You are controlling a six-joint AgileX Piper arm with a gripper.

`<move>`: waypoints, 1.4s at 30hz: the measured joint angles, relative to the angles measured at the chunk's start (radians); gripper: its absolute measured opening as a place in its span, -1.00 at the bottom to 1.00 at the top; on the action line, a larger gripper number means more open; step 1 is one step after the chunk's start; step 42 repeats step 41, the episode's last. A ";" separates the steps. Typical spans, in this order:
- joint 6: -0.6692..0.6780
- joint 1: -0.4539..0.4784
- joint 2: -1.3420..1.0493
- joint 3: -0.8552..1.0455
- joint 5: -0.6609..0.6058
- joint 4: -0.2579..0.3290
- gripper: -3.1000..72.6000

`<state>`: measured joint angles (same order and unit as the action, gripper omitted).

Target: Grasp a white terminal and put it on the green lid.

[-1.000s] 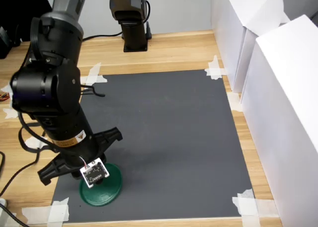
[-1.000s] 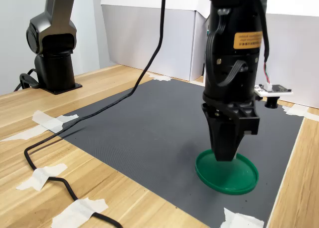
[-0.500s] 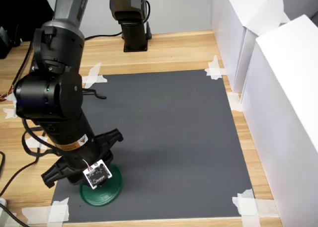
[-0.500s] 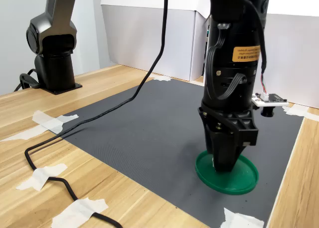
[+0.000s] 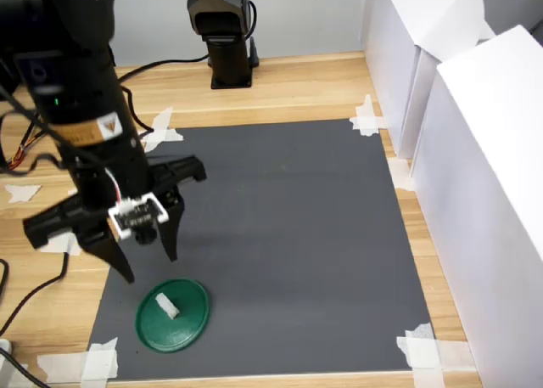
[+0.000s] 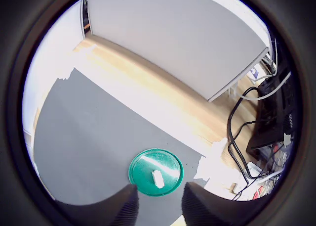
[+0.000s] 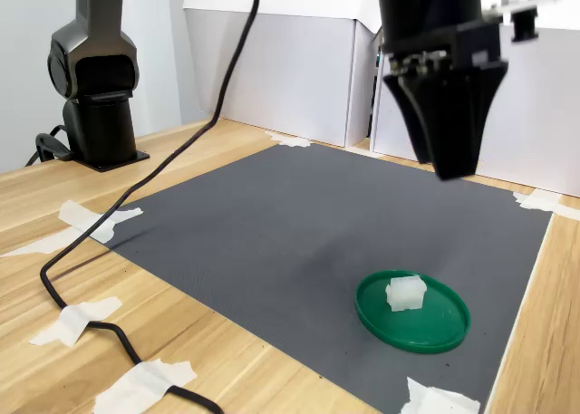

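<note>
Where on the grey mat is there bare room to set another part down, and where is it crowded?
Most of the grey mat is bare: the whole stretch from the green lid towards the white boxes and up to the arm base. It is crowded only at the first exterior view's lower left, where the lid carries the white terminal beneath the open gripper.

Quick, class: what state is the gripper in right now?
Gripper: open, holding nothing, raised above the green lid; the white terminal lies on the lid.
</note>
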<state>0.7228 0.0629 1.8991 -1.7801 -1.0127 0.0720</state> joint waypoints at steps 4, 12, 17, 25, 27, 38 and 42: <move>-0.001 0.000 -0.109 0.136 0.073 0.018 -0.53; -0.161 0.000 -0.365 0.420 0.276 0.026 -0.94; -0.313 0.000 -0.545 0.595 0.360 0.036 -0.96; -0.387 0.000 -0.815 0.918 0.500 0.080 -0.96; -0.402 0.000 -0.873 1.005 0.523 0.081 -0.96; -0.516 0.000 -1.166 1.350 0.611 0.081 -0.96; -0.516 0.000 -1.218 1.421 0.613 0.079 -0.96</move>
